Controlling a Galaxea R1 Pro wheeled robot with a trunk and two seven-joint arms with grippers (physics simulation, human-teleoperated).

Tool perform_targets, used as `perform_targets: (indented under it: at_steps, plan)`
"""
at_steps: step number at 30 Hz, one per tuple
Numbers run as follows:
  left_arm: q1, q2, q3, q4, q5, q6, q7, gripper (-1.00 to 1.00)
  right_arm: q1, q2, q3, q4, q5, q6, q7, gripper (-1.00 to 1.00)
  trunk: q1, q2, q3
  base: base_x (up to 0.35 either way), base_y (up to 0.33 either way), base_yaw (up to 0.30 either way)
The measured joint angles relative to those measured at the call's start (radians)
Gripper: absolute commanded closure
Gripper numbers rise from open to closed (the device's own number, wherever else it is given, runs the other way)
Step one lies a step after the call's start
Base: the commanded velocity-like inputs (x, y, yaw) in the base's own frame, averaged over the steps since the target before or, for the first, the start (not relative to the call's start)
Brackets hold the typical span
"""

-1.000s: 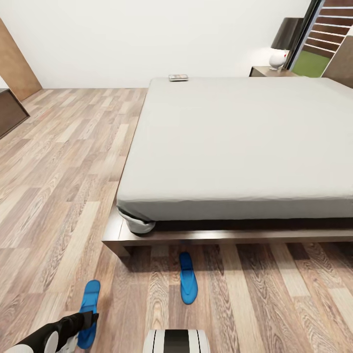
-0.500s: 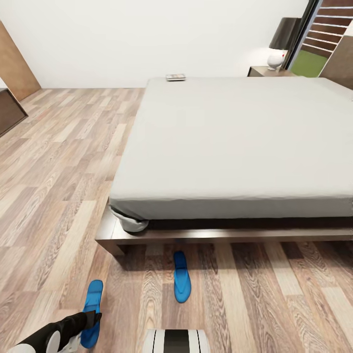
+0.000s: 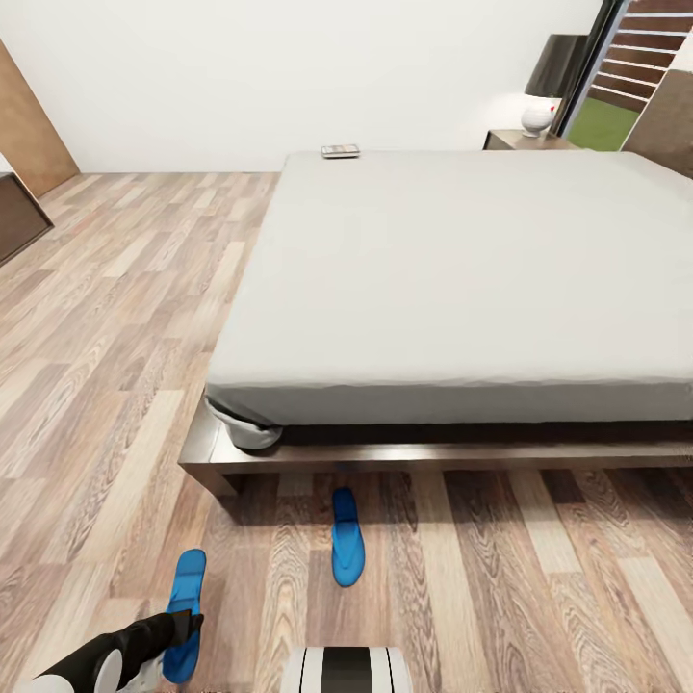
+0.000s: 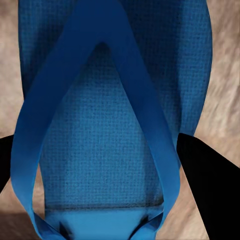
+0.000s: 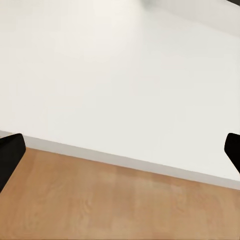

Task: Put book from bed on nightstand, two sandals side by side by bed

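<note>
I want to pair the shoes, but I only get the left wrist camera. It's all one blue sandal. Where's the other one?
Observer: The other flat bright blue sandal lies on the wood plank floor, just in front of the bed's dark brown wooden frame.
Operator: Is my sandal next to it?
Observer: No. Your sandal, held in the left gripper, is apart from it, farther from the bed.
Operator: And the book?
Observer: A small thin book lies at the far corner of the light grey mattress.

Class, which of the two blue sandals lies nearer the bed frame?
The sandal just before the bed frame's corner; the other sandal is farther out, held by the left end effector.
</note>
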Motion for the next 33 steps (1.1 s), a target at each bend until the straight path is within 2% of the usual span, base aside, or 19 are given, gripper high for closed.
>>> perform_targets:
  at_steps: [11,18,26,33]
  plan:
    - [0.000,0.000,-0.001,-0.006,0.001,0.000,0.006,1.00,0.000,0.000,0.001,0.000,0.000,0.001,-0.001,-1.00,0.000,0.000,0.000,-0.012,-0.116,0.000]
    - [0.000,0.000,-0.001,-0.007,0.001,0.000,0.008,1.00,0.000,0.000,0.001,0.000,0.000,0.001,0.000,-1.00,0.000,0.000,0.000,0.135,-0.194,0.000]
    - [0.000,0.000,-0.003,-0.007,0.001,0.000,0.009,1.00,0.000,0.000,0.001,0.000,0.000,0.001,0.001,-1.00,0.000,0.000,0.000,0.071,-0.064,0.000]
    - [0.000,0.000,-0.024,-0.007,0.001,0.001,0.009,1.00,0.000,0.000,0.001,0.000,0.000,0.001,0.000,-1.00,0.000,0.000,0.000,0.144,-0.085,0.000]
